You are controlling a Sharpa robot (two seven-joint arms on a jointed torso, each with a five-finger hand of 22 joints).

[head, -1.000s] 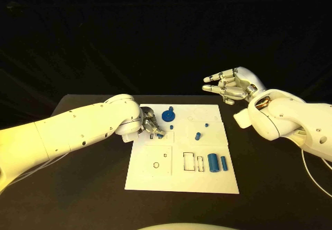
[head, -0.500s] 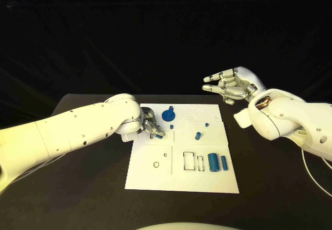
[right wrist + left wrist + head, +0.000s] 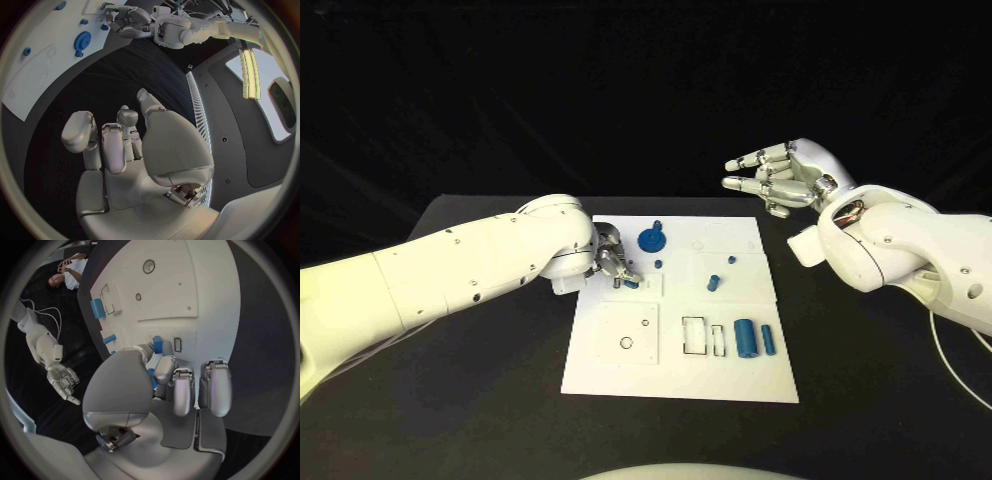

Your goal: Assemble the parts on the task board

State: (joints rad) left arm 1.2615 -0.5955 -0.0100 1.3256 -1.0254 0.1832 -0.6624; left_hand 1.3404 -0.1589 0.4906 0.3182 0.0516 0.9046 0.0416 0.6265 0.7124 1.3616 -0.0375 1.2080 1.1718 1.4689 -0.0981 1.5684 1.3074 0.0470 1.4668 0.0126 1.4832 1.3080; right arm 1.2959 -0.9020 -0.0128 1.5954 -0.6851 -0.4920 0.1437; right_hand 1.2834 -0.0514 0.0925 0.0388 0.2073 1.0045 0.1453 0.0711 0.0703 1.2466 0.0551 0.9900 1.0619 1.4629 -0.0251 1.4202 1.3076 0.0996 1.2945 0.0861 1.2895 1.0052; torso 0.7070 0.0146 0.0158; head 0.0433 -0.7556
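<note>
On the black table point(image 3: 473, 400), the white task board point(image 3: 678, 375) is laid flat between the two arms.

The left hand point(image 3: 615, 262) is pressed low on the board's far left corner, and a small blue peg point(image 3: 154, 376) is pinched between its thumb and fingers, right by a little slot. The right hand point(image 3: 783, 177) is held up in the air past the board's far right corner, well apart from it, with its fingers spread a bit and nothing held. A blue gear point(image 3: 651, 240) is seen just beside the left hand. A fat blue cylinder point(image 3: 746, 340) and a thin blue bar point(image 3: 769, 338) are laid side by side near the board's right edge. A small blue pin point(image 3: 713, 282) is found near the middle.
</note>
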